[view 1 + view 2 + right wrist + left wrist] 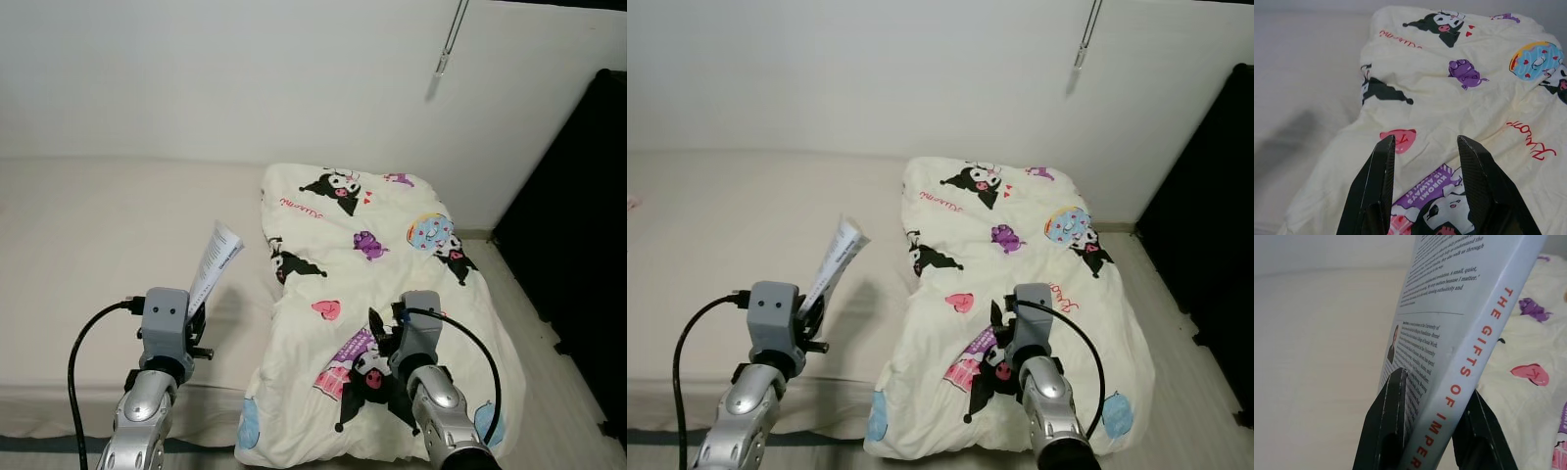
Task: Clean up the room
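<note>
The left gripper (1432, 431) clamps a white book (213, 264) — tilted upward above the beige bed (78, 235). To the right, the right gripper (1427, 186) hovers with fingers spread over the cartoon-printed blanket (392, 264).

Plain white wall (245, 78) runs across the back, unmarked, evenly lit with soft diffuse light. A thin cord with a small pull end (443, 65) hangs against the wall at upper right and throws a faint shadow beside it. A bed (88, 245) with a bare cream mattress surface takes up most of the lower area, its far edge touching the wall. At far right a dark, near-black panel or curtain (588, 245) stands; which it is cannot be told. A strip of pale floor (529, 294) lies between it and the bed.
</note>
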Tool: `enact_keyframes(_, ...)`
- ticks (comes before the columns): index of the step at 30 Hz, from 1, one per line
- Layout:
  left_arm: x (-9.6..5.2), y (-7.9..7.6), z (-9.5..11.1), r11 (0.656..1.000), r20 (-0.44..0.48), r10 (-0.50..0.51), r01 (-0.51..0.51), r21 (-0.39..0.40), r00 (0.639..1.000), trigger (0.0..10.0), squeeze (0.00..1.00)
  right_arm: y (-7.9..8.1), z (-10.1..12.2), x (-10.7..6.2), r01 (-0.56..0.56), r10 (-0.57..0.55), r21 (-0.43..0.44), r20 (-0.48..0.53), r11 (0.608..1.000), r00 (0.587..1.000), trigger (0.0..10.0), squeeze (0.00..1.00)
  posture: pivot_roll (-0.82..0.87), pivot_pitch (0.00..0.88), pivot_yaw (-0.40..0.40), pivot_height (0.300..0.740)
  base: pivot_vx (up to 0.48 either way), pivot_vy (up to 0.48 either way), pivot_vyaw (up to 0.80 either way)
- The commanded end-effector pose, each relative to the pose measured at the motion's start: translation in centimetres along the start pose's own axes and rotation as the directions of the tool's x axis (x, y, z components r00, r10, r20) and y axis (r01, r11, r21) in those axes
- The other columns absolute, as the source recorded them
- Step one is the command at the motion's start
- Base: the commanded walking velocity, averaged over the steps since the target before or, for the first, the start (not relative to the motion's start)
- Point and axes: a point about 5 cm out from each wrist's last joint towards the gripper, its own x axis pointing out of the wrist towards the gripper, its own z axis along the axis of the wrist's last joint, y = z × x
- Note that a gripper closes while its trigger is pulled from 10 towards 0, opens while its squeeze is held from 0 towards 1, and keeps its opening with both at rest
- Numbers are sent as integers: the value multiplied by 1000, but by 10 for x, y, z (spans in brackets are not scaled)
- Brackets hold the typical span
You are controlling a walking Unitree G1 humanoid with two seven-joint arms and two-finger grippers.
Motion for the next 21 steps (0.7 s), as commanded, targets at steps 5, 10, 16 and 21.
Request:
enact_keyframes(5, -2, 5, 3, 1000, 29, 12, -12, -3, 1000, 10000, 0, 6, -5, -2, -18, 18, 7, -10, 1000, 1000, 10000, 0, 38, 85, -66, 740, 0, 406, 0)
enact_keyframes(10, 0, 5, 5, 1000, 36, 10, -10, -3, 999, 10000, 0, 7, -6, -2, -19, 19, 11, -9, 1000, 1000, 10000, 0, 37, 84, -62, 740, 0, 408, 0)
enact_keyframes(16, 0, 5, 6, 1000, 40, 7, -7, -2, 999, 10000, 0, 7, -6, -2, -16, 16, 13, -8, 1000, 1000, 10000, 0, 38, 84, -61, 740, 0, 404, 0)
enact_keyframes(21, 1, 6, 6, 1000, 42, 7, -7, -1, 999, 10000, 0, 7, -7, -2, -14, 14, 15, -7, 1000, 1000, 10000, 0, 38, 87, -58, 740, 0, 395, 0)
